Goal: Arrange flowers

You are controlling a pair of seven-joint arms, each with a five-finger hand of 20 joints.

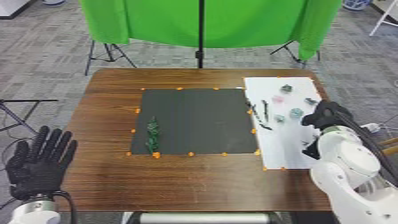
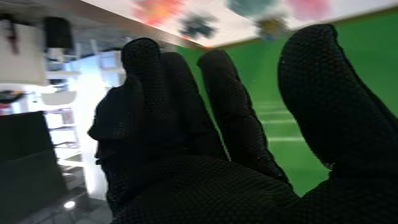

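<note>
Left hand (image 1: 37, 165) is resting open, fingers straight, holding nothing. Inward from it, one green sprig (image 1: 153, 135) is lying on the dark mat (image 1: 200, 120), long axis running away from the robot. Farther right, two dark stems (image 1: 266, 110) are lying lengthwise on the white sheet (image 1: 277, 157). Five flower heads (image 1: 296, 113) are sitting left of and beyond the right hand (image 1: 330, 114): open, empty, nearer them. Next pick is probably needing a leftward reach.
</note>
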